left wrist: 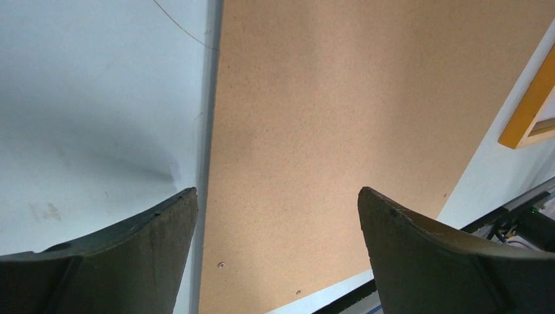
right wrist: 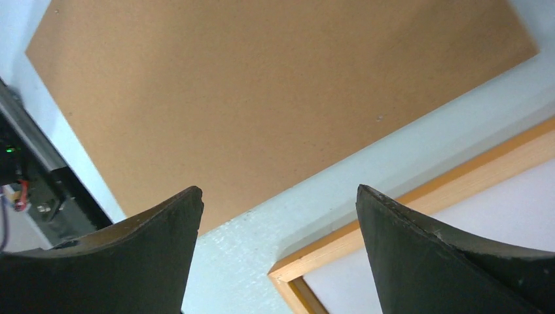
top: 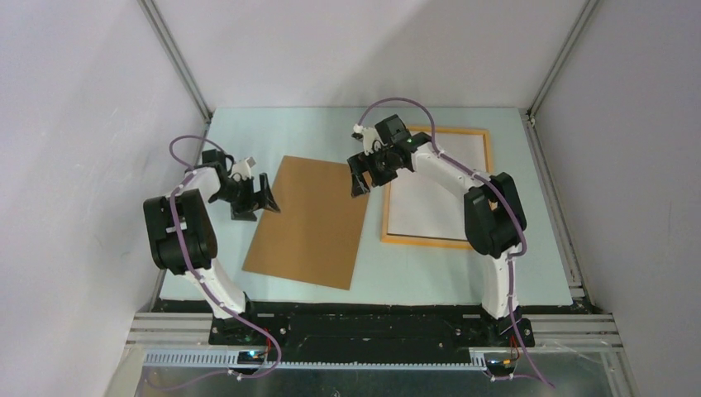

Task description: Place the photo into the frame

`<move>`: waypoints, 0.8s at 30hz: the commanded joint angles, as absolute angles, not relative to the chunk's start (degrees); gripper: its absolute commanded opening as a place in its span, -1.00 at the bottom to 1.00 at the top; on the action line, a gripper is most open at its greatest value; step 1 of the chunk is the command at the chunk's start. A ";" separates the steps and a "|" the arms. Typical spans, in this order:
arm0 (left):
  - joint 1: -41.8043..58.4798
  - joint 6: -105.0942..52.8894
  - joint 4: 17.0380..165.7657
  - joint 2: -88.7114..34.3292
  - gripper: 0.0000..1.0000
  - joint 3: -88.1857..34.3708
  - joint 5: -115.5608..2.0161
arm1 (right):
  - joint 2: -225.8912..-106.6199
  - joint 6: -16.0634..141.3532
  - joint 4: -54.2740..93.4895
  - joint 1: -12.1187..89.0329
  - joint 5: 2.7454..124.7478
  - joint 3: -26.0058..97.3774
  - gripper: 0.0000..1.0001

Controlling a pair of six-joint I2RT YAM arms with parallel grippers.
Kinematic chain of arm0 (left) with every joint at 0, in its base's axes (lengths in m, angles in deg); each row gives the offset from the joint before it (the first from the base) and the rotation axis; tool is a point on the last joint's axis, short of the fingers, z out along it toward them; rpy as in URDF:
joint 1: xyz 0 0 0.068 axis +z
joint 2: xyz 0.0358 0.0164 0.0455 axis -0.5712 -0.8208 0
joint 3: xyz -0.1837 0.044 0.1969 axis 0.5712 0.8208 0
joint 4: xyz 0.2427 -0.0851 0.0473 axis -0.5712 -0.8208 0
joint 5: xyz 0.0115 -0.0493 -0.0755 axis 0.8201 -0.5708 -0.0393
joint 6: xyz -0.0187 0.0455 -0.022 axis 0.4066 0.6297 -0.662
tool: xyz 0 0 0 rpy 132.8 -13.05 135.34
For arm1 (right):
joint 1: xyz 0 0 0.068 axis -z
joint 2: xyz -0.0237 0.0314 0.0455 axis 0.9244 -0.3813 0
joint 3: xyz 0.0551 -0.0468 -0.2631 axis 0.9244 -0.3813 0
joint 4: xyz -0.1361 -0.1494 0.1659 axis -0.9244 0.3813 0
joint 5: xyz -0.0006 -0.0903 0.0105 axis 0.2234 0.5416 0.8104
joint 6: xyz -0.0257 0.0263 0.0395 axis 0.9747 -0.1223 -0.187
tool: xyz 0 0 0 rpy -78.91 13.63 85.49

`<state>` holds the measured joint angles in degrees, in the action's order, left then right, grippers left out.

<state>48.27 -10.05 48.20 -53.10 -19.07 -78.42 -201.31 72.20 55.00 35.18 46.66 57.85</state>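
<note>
The orange-yellow frame (top: pixel 426 241) lies flat at the right of the table. A white sheet fills it, the photo (top: pixel 431 203) with its white back up. In the right wrist view the frame's corner (right wrist: pixel 406 203) and the photo (right wrist: pixel 478 229) lie under my right finger. My right gripper (top: pixel 368 184) hangs open over the gap between the frame and the brown backing board (top: pixel 314 219), holding nothing. My left gripper (top: pixel 259 205) is open and empty over the board's left edge (left wrist: pixel 216 163). In both wrist views, left (left wrist: pixel 277 196) and right (right wrist: pixel 279 193), the jaws stand wide apart.
The brown backing board (right wrist: pixel 262 85) lies slanted in the middle of the pale blue mat (top: pixel 248 132). Grey walls enclose the table on three sides. A black rail (top: pixel 372 318) with the arm bases runs along the near edge.
</note>
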 commanded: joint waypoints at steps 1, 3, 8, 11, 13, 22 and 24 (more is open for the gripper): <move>48.70 -11.20 48.75 -53.54 0.94 -22.20 -77.46 | -203.63 65.47 54.86 35.76 39.62 55.77 0.82; 48.72 -11.43 49.22 -53.79 0.94 -22.62 -76.68 | -203.92 64.41 54.01 35.78 38.98 54.33 0.82; 48.70 -12.42 50.19 -54.82 0.95 -23.34 -75.86 | -204.66 62.47 51.87 34.90 38.03 50.83 0.81; 48.78 -13.13 50.88 -55.44 0.95 -23.48 -75.68 | -205.26 62.35 51.69 34.07 37.90 50.45 0.81; 48.79 -13.38 51.28 -55.64 0.96 -23.36 -75.74 | -205.69 62.26 51.55 33.33 37.90 50.38 0.81; 48.72 -12.80 53.09 -57.12 0.96 -21.53 -77.27 | -208.51 62.24 51.39 32.09 38.40 50.70 0.80; 48.72 -12.77 53.22 -57.92 0.96 -21.38 -77.67 | -208.92 62.19 51.35 32.06 38.38 50.86 0.80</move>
